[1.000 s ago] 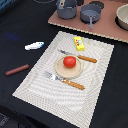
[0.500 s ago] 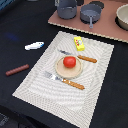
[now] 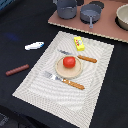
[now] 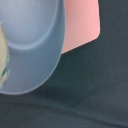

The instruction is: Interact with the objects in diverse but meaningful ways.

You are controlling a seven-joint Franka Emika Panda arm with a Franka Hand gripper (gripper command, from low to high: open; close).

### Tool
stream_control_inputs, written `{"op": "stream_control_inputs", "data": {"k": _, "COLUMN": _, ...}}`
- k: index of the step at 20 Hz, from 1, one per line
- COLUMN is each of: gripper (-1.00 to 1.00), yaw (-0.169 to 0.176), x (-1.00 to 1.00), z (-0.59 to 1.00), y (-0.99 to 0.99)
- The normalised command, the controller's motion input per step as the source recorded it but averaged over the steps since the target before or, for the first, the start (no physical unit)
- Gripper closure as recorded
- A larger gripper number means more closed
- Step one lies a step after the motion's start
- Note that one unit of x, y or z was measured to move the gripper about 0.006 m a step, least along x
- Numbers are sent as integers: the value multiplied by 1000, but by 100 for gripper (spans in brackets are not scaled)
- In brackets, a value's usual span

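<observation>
Seen from the exterior view: a pale woven placemat (image 3: 95,95) lying on a dark cloth-covered table (image 3: 20,30), with a tan round plate (image 3: 59,73) near its middle and a red tomato (image 3: 69,62) sitting on that plate. Just beyond the plate, a yellow block (image 3: 79,44) on the mat; beside the plate toward the exterior view's right, an orange-handled knife (image 3: 86,59); in front of the plate, an orange-handled fork (image 3: 66,81). Off the mat toward the exterior view's left, a white-and-blue fish (image 3: 34,46) on the dark cloth, and nearer the camera a brown sausage stick (image 3: 17,70), well apart from the fish. At the back, a pinkish board (image 3: 100,30) bearing a dark grey two-handled pot (image 3: 66,8), a grey saucepan (image 3: 91,13) and part of a pale bowl (image 3: 123,17) at the edge. No arm or gripper visible here. From the wrist view: a blurred curved grey-blue rim of a vessel (image 4: 30,45) very close, a pink board corner (image 4: 82,25) behind it, dark cloth around. Gripper fingers out of this picture too, so no telling whether apart or together.
</observation>
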Motion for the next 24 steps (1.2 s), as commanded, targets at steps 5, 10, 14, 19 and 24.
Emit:
{"op": "stream_control_inputs", "data": {"k": 5, "gripper": -100, "yaw": -83, "x": -86, "z": -172, "y": 33}}
{"op": "stream_control_inputs", "data": {"k": 10, "gripper": -100, "yaw": -41, "x": -146, "z": -262, "y": 56}}
{"op": "stream_control_inputs", "data": {"k": 14, "gripper": -100, "yaw": -40, "x": -117, "z": -261, "y": 56}}
{"op": "stream_control_inputs", "data": {"k": 19, "gripper": -100, "yaw": -34, "x": -118, "z": -298, "y": 67}}
{"op": "stream_control_inputs", "data": {"k": 24, "gripper": -100, "yaw": -36, "x": -126, "z": -335, "y": 55}}
